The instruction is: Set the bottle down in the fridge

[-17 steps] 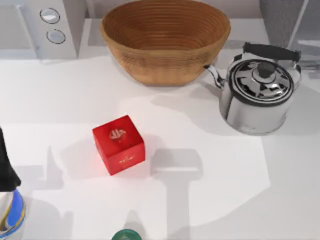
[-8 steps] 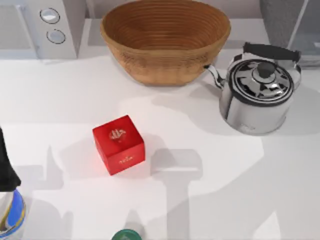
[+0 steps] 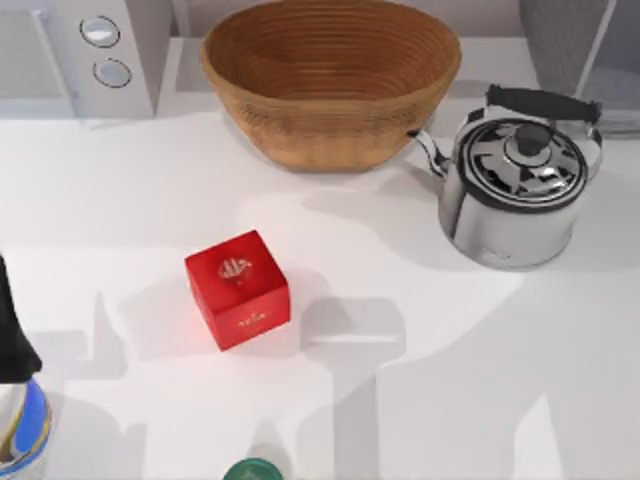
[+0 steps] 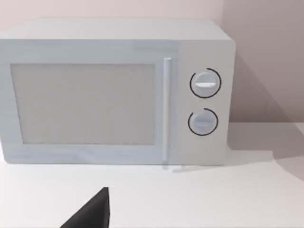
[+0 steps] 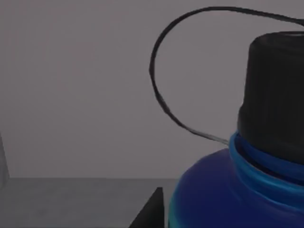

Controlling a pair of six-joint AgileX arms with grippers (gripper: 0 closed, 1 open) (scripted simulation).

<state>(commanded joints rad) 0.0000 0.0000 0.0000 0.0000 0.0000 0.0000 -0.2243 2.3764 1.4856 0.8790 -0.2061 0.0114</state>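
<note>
Top view: white desk (image 3: 450, 400). Woven brown wicker basket (image 3: 331, 80) at far edge, centre. Shiny steel kettle w/ black handle (image 3: 520, 185) toward far right corner. White microwave w/ two dials (image 3: 85, 50) at far left corner. Red cube (image 3: 238, 289) left of centre.

Left wrist view: microwave front (image 4: 114, 92), dark finger tip (image 4: 90, 213) below it; left jaws' state can't tell.

Right wrist view: shiny blue cylindrical bottle w/ black screw cap, thin wire loop (image 5: 237, 190) close against camera, upright, grey wall behind. Dark finger tip (image 5: 149, 211) just beside bottle body; whether right jaws clench it can't tell.

bottle (image 5: 223, 190): blue, black cap (image 5: 275, 95)
cube (image 3: 238, 289): red, gold marks
basket (image 3: 330, 80): tan, ribbed
kettle (image 3: 515, 190): silver, black handle
microwave (image 4: 114, 90): white
</note>
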